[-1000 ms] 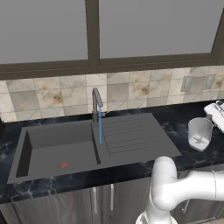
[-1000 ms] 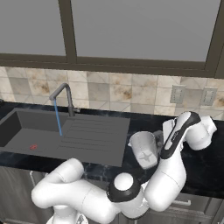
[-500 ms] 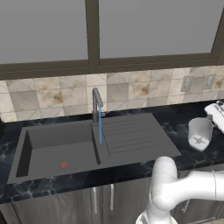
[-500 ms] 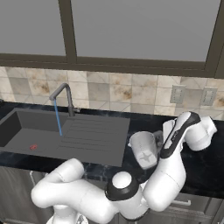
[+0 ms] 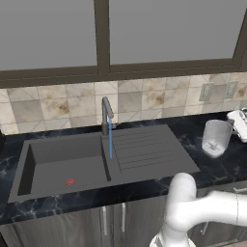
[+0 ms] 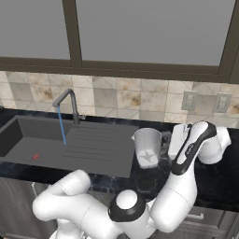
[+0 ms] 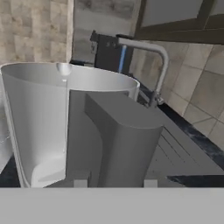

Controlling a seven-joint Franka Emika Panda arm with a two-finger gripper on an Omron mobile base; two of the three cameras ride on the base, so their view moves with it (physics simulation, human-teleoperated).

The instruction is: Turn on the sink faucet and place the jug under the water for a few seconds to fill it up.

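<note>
The sink faucet (image 5: 105,116) (image 6: 70,100) stands at the back of the sink (image 5: 53,159) (image 6: 28,140). From its spout the water (image 5: 110,140) (image 6: 61,126) falls in a thin blue stream. Held off the counter to the right of the drainboard is the jug (image 5: 215,137) (image 6: 148,147), roughly upright, and the cross mark on its base shows through its clear wall. My gripper (image 6: 166,142) (image 5: 235,121) is shut on its handle from the right. In the hand view the jug (image 7: 39,118) sits close up, with one finger (image 7: 118,144) against its wall and the faucet (image 7: 148,57) behind.
The ribbed drainboard (image 5: 144,147) lies between the basin and the jug. Dark marble counter (image 6: 214,182) runs to the right. Two wall outlets (image 6: 189,100) sit on the tiled backsplash under the window.
The jug and gripper have risen a little and shifted slightly left, toward the sink. The water keeps running.
</note>
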